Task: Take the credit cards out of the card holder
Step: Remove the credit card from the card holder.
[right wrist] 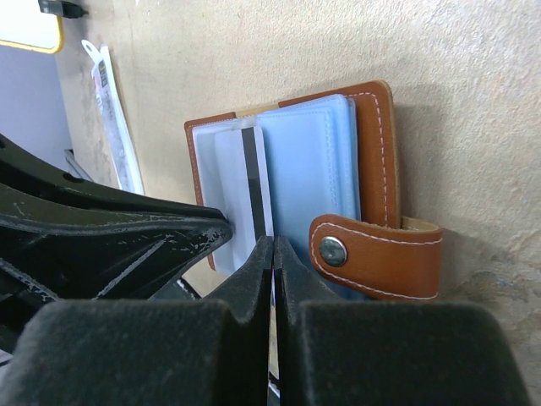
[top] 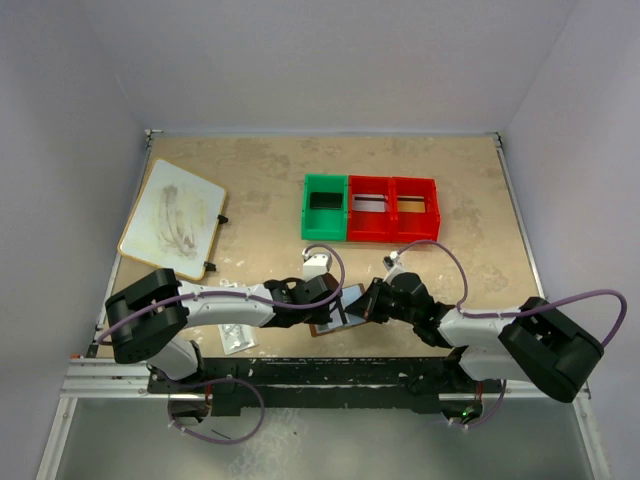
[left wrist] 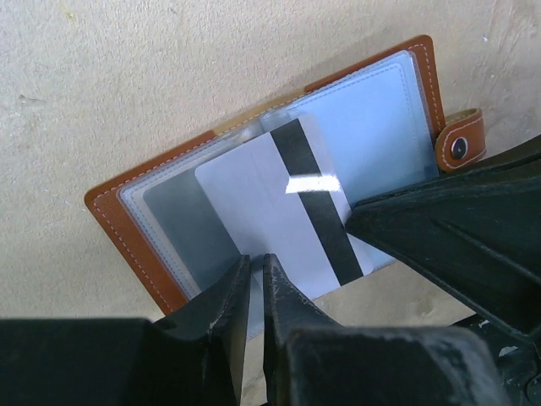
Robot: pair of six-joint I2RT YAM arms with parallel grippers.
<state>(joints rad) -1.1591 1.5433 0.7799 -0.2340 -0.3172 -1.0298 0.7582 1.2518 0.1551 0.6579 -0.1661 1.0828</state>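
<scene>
1. One tan tabletop, worn and speckled, carries everything.
2. Two arms reach in from the near edge, the left arm and the right arm. They meet at the middle of the near side.
3. A smudged white board lies at the far left. At the far middle, a green bin stands in a row with two red bins.
4. The card holder lies open on the table between the two grippers, its clear bluish pockets facing up.
5. The left gripper has its fingers drawn almost together, with only a thin slit between them. Its tips are at the silvery card's left edge, and I cannot tell whether they nip anything.
6. The right gripper is pinched to a hairline on the edge of the silvery card.
7. A clear speckled packet lies on the table left of the holder, apart from it.
8. The silvery card, black stripe showing, sticks partway out of a pocket.
9. The snap tab is unfastened.
</scene>
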